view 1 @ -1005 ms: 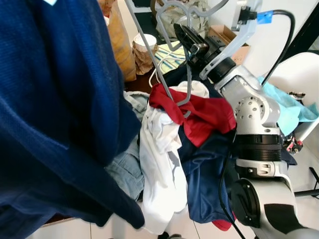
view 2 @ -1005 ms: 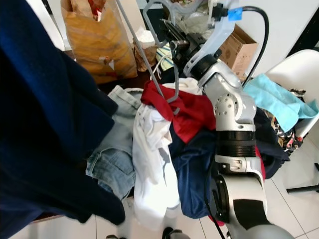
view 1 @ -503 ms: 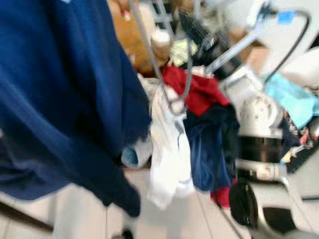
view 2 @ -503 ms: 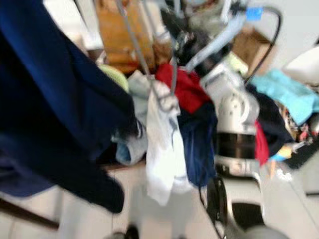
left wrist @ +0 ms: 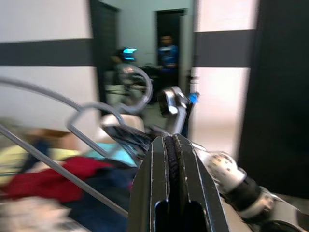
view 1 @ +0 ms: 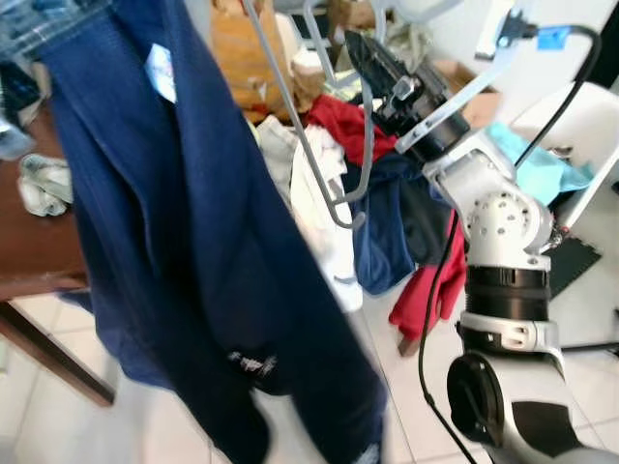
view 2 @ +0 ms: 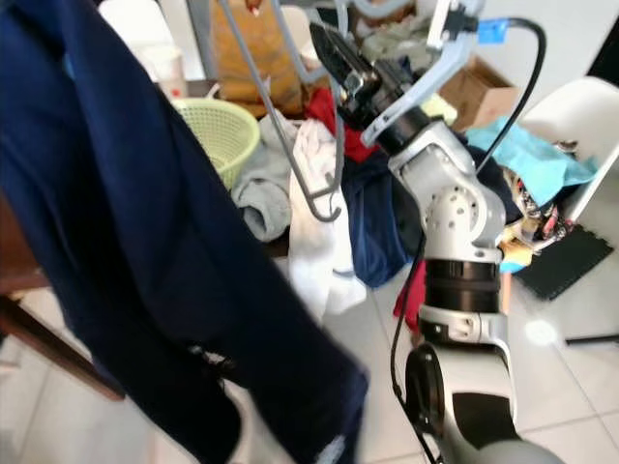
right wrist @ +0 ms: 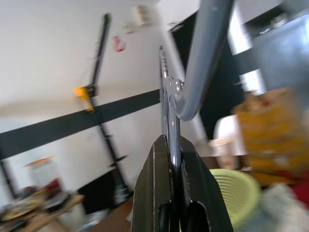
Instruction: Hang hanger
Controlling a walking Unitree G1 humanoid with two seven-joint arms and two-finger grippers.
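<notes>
Right gripper: you have the right gripper (view 2: 334, 53) raised high before the head camera, its two black fingers pressed together on the thin neck of the hanger (view 1: 324, 188).
Hanger: you hold one grey hanger; its bars run down from the gripper and end in a bent corner hanging over the heap of clothes (view 2: 334, 217). In the right wrist view you see the grey tube curving across just above the fingertips.
Left gripper: in the left wrist view your left gripper (left wrist: 173, 145) has its two fingers closed on a fold of dark cloth, which shows between them; it points toward the right arm and the hanger.
Garment: one large dark blue garment (view 1: 193, 271) hangs close to the camera on your left, with one white tag near its top.
Pile: red, white, navy and grey pieces lie heaped together beneath the hanger.
Around: one pale green basket (view 2: 221, 135), one brown table (view 1: 39, 261), one white chair (view 2: 580, 116), one cardboard box (view 2: 484, 87).
</notes>
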